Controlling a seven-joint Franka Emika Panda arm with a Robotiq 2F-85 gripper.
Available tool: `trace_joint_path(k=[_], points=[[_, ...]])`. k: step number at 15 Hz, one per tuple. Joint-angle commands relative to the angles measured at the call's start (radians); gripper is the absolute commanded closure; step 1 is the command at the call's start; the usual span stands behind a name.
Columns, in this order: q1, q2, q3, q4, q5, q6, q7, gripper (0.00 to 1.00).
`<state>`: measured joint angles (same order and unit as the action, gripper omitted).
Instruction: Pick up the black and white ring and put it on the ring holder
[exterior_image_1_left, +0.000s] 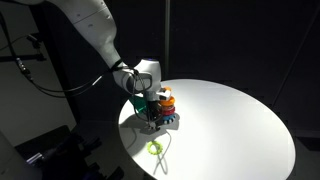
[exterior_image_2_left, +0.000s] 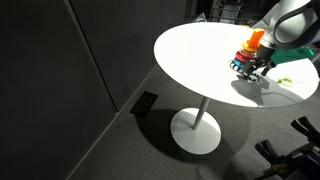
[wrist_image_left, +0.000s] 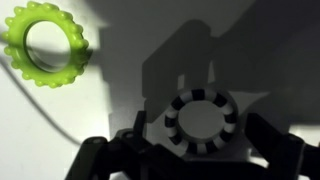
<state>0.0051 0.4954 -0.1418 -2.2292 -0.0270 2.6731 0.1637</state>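
Observation:
The black and white ring (wrist_image_left: 231, 121) lies flat on the white table in the gripper's shadow. My gripper (wrist_image_left: 200, 138) is open and low over it, with one dark finger on each side of the ring and a gap to each. In both exterior views the gripper (exterior_image_1_left: 153, 117) (exterior_image_2_left: 256, 70) hangs just beside the ring holder (exterior_image_1_left: 166, 100) (exterior_image_2_left: 254, 41), a peg stacked with orange, red and yellow rings over a blue and white base. The black and white ring shows under the gripper in the second exterior view.
A knobbly yellow-green ring (wrist_image_left: 45, 42) (exterior_image_1_left: 155, 147) (exterior_image_2_left: 287, 80) lies on the round white table (exterior_image_1_left: 240, 120) (exterior_image_2_left: 195, 50) near its edge, a short way from the gripper. The thin shadow of a cable runs past it. Dark curtains surround the table.

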Motion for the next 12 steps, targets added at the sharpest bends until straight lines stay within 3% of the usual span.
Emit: trace_joint_path(k=[1,2,6,12], points=[[-0.003,0.015,-0.002,0.016,0.004,0.003,0.024,0.11],[-0.006,0.016,0.002,0.017,0.009,0.002,0.023,0.27],[-0.013,0.013,0.018,0.019,0.038,-0.003,0.025,0.56],[-0.015,-0.036,0.013,0.004,0.053,-0.030,0.027,0.56]])
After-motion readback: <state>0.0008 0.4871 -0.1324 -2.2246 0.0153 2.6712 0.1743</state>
